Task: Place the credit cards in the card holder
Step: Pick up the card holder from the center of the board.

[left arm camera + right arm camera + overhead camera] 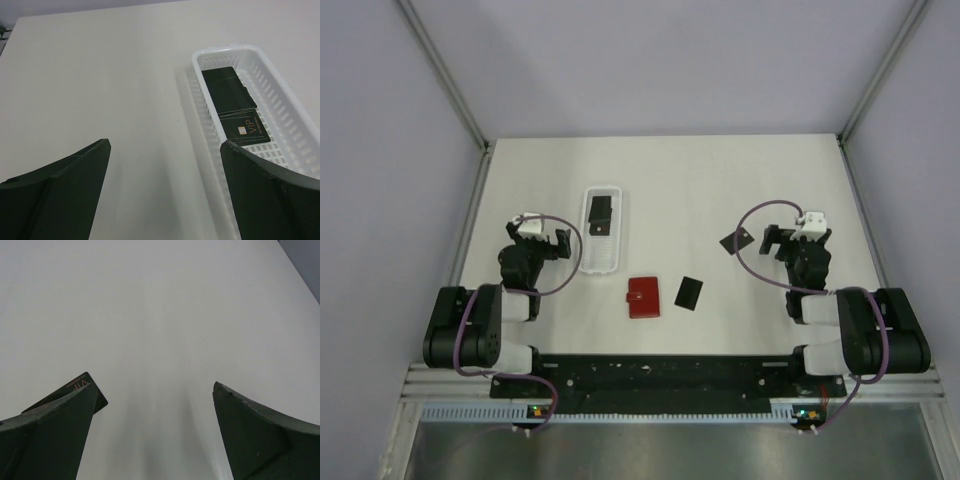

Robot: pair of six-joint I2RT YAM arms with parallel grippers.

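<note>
Both of my tools stand wide open with nothing between the fingers. My left gripper (558,244) hovers over the white table (700,180) just left of the white slotted tray (602,256), and in its wrist view the bare tabletop fills the gap between its dark fingers (75,190). Two of the black credit cards (601,214) lie in the far half of that tray, overlapping. The upper card (229,90) is plain black. The lower card (250,131) shows a small chip and gold "VIP" lettering. My right gripper (773,240) hangs over the right side of the table, pointing forward, with a third black card (738,240) lying at an angle just beside it. From the right wrist, only a corner of that card (82,384) pokes out past my left-hand finger (50,440), flat on the table and not pinched. A fourth black card (690,292) lies tilted near the middle front of the table. The red card holder (643,297) sits just to its left, apart from it and nearer to me than the tray. The holder looks folded shut with its tab on the left edge, though from overhead I cannot be sure.
</note>
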